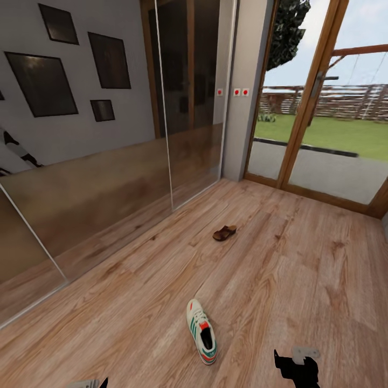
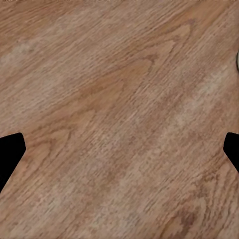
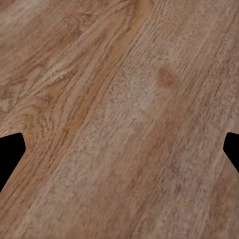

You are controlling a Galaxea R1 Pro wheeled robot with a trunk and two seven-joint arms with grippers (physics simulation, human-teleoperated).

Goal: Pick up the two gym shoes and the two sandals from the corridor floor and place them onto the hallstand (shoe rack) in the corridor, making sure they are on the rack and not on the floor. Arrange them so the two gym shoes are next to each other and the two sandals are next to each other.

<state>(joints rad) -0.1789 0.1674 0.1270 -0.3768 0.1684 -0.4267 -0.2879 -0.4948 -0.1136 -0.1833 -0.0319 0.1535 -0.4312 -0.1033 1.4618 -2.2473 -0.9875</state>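
Observation:
One gym shoe (image 1: 202,331), white with green stripes and a red-orange tongue, lies on the corridor floor (image 1: 302,269) close in front of me. A dark brown sandal (image 1: 224,233) rests farther off, near the mirrored doors. My right gripper (image 1: 295,367) hangs at the lower edge of the head view, to the right of the gym shoe and apart from it. My left gripper (image 1: 97,383) just peeks in at the lower left. In the wrist views both the left gripper (image 2: 119,149) and the right gripper (image 3: 119,149) are open over bare planks. The hallstand is out of view.
Mirrored sliding doors (image 1: 108,178) run along the left side. A grey wall pillar (image 1: 245,108) stands at the far end, and beside it a wood-framed glass door (image 1: 318,124) gives onto a lawn. Wood-plank floor stretches to the right.

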